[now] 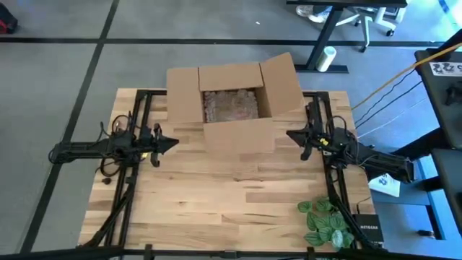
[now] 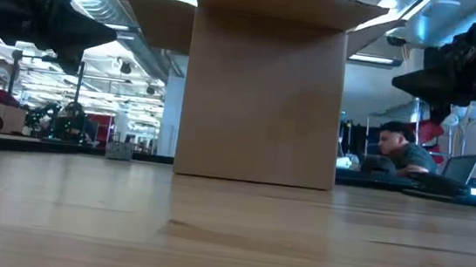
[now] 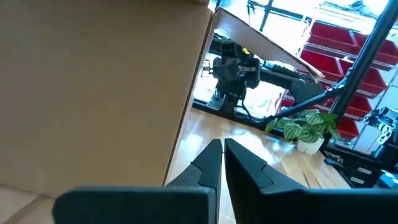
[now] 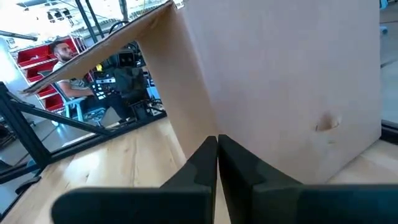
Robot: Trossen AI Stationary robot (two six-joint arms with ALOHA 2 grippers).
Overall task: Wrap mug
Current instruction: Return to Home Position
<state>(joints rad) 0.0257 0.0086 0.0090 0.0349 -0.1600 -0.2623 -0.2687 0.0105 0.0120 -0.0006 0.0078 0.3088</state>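
Cardboard box (image 1: 238, 137) holds bubble-wrapped bundles (image 1: 231, 105); left claw (image 1: 172, 142) and right claw (image 1: 291, 134) flank it, clenched empty.

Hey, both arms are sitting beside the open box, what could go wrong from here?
1. The left gripper and right gripper, both shut, point at the box from close by; a sideways swing might nudge it.
2. The flap on the right arm's side splays outward and might get clipped as that arm lifts.
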